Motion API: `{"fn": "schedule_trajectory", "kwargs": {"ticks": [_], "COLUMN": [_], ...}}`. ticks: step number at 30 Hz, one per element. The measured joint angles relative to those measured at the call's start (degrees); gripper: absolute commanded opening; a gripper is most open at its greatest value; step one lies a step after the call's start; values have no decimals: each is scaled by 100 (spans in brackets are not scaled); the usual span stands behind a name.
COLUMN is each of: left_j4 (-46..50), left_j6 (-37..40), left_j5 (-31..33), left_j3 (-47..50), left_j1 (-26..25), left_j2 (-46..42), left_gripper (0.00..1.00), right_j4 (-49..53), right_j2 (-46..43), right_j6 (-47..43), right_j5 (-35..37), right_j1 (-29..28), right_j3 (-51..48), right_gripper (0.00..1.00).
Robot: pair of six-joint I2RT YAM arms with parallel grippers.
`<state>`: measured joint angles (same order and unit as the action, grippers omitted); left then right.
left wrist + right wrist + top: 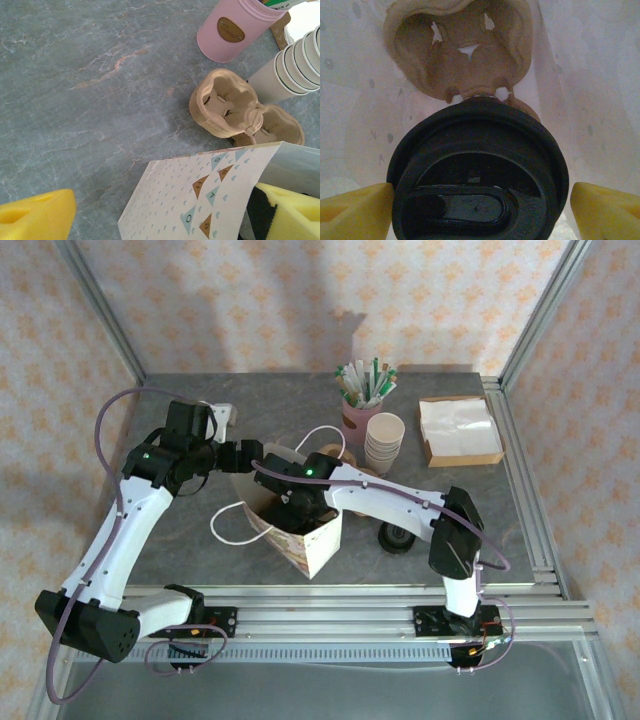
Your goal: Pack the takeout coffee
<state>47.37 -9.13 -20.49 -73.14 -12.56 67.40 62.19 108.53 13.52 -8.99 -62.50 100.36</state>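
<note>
Right end effector: jaws wide, inside the white paper bag with blue-and-brown pennant print, straddling the takeout coffee. From above, the coffee is a round cup under a glossy black plastic dome lid. Yellow foam pads flank the lid. The pad at picture-left sits at the rim. The pad at picture-right has a sliver of pale bag wall between it and the rim. Not clamped, as far as the wrist view resolves.

Takeout coffee stands in the bag. Just beyond its lid lies a brown moulded-pulp cup carrier with one well empty. The cup's base is hidden, so I cannot tell whether it is seated in a well.

Left end effector: jaws wide, holding nothing. The bag's printed panel edge lies between its fingers, close to the picture-right one. Overhead, it is at the bag's far-left rim.

Grey stone-pattern counter:
- A second brown pulp carrier lies empty just behind the bag.
- A pink cylindrical cup of stirrers stands behind that carrier.
- A stack of cream paper cups stands just beside the pink cup.
- A cardboard tray of white napkins sits at far right.
- A black round lid piece lies right of the bag, partly under the right forearm.
- A white cord handle loop sticks out above the counter from the bag's rim at the left.
</note>
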Motion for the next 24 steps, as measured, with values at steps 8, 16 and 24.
{"fn": "schedule_trajectory", "kwargs": {"ticks": [8, 16, 24], "left_j4": [0, 4, 4], "left_j6": [0, -2, -92], "left_j5": [-2, 0, -2], "left_j3": [-2, -33, -136], "left_j1": [-59, -59, -59], "left_j2": [0, 0, -13], "left_gripper": [90, 92, 95], "right_j4": [76, 118, 184], "right_j2": [-103, -238, -398], "right_j6": [46, 90, 109], "right_j5": [2, 2, 0], "right_j1": [-9, -9, -9], "right_j3": [142, 304, 448], "right_gripper": [87, 84, 81]}}
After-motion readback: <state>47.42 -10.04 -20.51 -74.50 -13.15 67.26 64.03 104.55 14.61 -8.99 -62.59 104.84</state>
